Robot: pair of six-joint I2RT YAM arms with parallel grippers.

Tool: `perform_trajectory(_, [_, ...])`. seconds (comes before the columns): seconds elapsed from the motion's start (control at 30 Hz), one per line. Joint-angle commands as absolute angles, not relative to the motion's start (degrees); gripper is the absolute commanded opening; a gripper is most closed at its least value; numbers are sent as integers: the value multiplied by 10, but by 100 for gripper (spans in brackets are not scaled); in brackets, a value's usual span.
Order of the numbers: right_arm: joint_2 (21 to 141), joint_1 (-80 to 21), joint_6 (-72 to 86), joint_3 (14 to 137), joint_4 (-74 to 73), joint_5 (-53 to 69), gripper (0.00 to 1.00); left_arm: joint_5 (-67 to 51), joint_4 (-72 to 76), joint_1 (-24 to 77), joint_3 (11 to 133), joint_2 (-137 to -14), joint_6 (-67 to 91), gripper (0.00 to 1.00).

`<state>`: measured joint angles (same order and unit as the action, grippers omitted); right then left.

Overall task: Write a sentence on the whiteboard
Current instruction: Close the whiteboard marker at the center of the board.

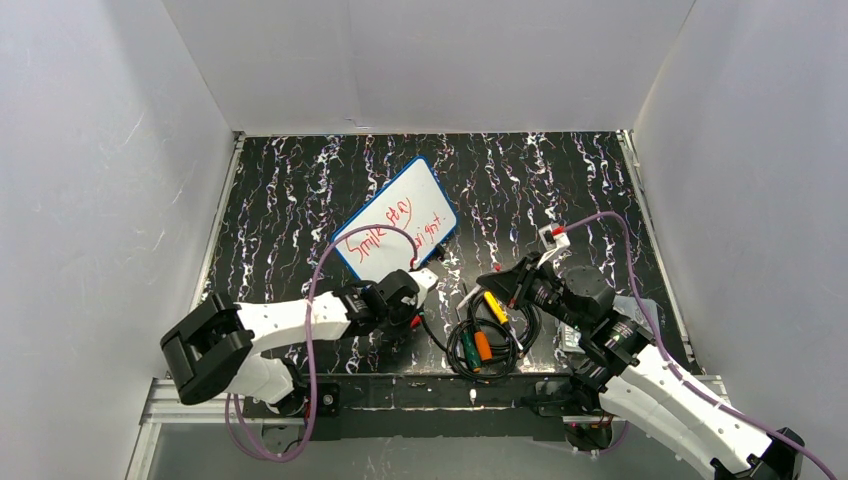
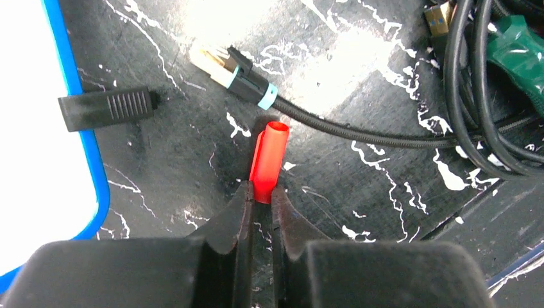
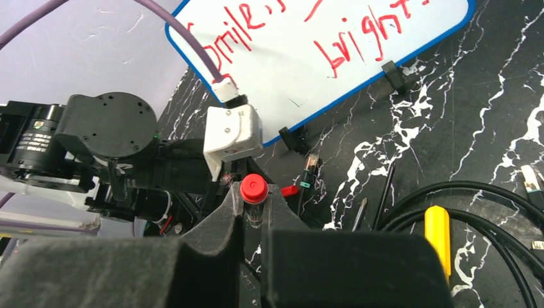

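- Top view: the whiteboard point(image 1: 422, 190) lies tilted on the black marbled table point(image 1: 290, 200), towards the middle and left of centre. The sentence point(image 1: 385, 235) is on it in red, in two lines. The first opens with "Smile" and the second reads "bright"; the word between them is too small to read. Both arms reach in just below the board's near edge, beside a cable bundle point(image 1: 487, 342).
- Left wrist view: the left gripper point(image 2: 260, 192) is clamped on a red cap point(image 2: 268, 157), which sticks out past its fingertips just above the table. The board's blue rim is at the left with a black clip point(image 2: 106, 109) on it. A plug-ended cable point(image 2: 234, 69) lies just beyond the cap.
- Right wrist view: the right gripper point(image 3: 254, 215) is closed tight on the marker point(image 3: 254, 189), whose round red end shows between the jaws. Its tip is hidden, so I cannot tell whether it is bare. The board is beyond it, well apart from the marker.
- Judgement: the writing looks finished, with nothing touching the board. What appears left is joining cap and marker, then setting the marker down.
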<state>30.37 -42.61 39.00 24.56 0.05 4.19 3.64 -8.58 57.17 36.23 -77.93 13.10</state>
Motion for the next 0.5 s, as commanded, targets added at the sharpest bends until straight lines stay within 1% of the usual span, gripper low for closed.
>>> perform_trajectory(0.0, [306,-424,382,272,1,18,1,48,-94,574,329,-731,153,0])
perform_trajectory(0.23, [342,-424,406,257,36,37,1,-27,26,574,274,-627,180,0])
perform_trajectory(0.47, [399,-425,447,236,115,87,1,-110,47,574,272,-592,176,0])
